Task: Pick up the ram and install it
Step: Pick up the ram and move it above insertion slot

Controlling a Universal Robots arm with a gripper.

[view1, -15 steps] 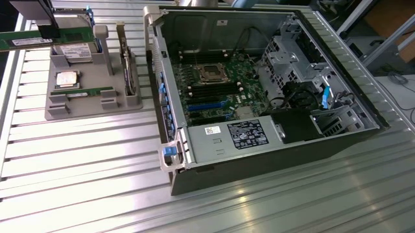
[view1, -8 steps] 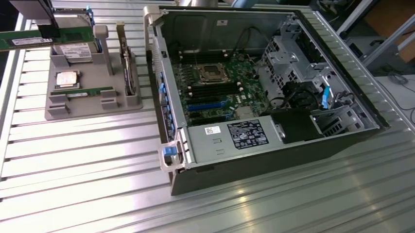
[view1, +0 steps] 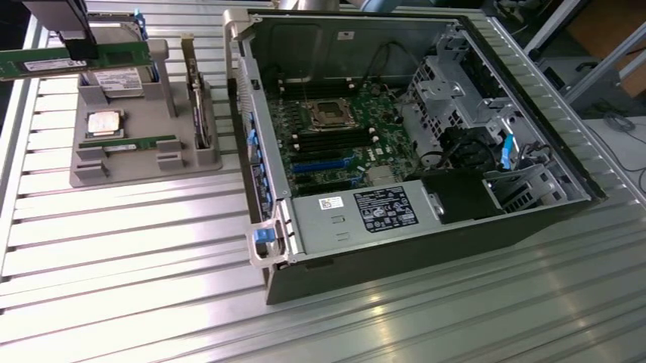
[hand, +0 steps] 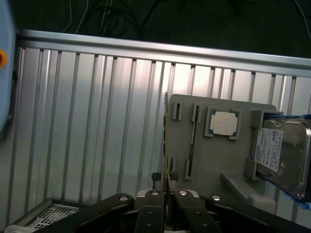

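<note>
Looking at the ram (view1: 35, 66) first, you find it already off its holder and in the air, above the far end of the grey tray (view1: 131, 170), at the exterior view's left. The gripper (view1: 79, 47) comes down on it from above, and its jaws are closed on the upper edge of the stick, about the middle of its length. The stick stands on its edge, with its long axis running nearly across the exterior view, from left to right.

In the wrist view you see the ram (hand: 166, 141) edge-on, as one thin line running straight out between the two fingers of the gripper (hand: 167, 194), so it sits square in the grip and not slanted.

Below it on the tray, a second green stick (view1: 126, 142) lies in its holder, just beside the CPU (view1: 104, 122).

The dark memory slots (view1: 333, 140) on the motherboard (view1: 349, 113) lie well apart from the ram, toward the exterior view's right, inside the open computer case (view1: 383, 265). To my judgement these slots run in almost the same direction as the held stick, so the relation that matters for you is the sideways gap to the case, and the case wall standing between.
</note>
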